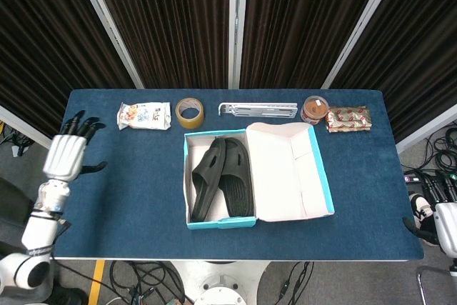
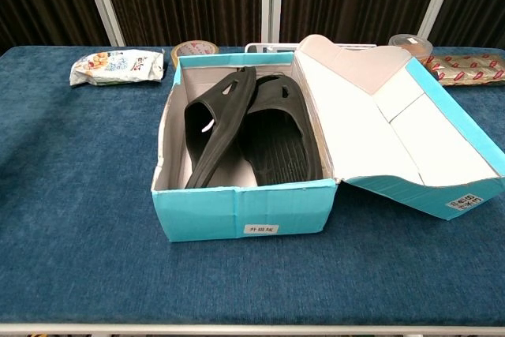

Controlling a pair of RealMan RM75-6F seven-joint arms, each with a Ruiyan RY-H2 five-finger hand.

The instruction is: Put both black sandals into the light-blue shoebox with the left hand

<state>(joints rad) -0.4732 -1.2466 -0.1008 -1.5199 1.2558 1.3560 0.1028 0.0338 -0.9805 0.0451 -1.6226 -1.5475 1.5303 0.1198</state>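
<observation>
L hand (image 1: 65, 155) at desk's (image 1: 128, 191) left edge, fingers spread, holding nothing, well apart from shoebox (image 1: 214, 222). Both black sandals (image 1: 221, 187) in the light-blue cardboard box, long axes running front-to-back; left one tilted on edge against the flat one. Smooth molded rubber, ribbed footbed. R hand at desk's right edge.

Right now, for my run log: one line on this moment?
sandals: both in shoebox | lid: open | left robot hand: open, at table's left edge | right: at table's right edge
</observation>
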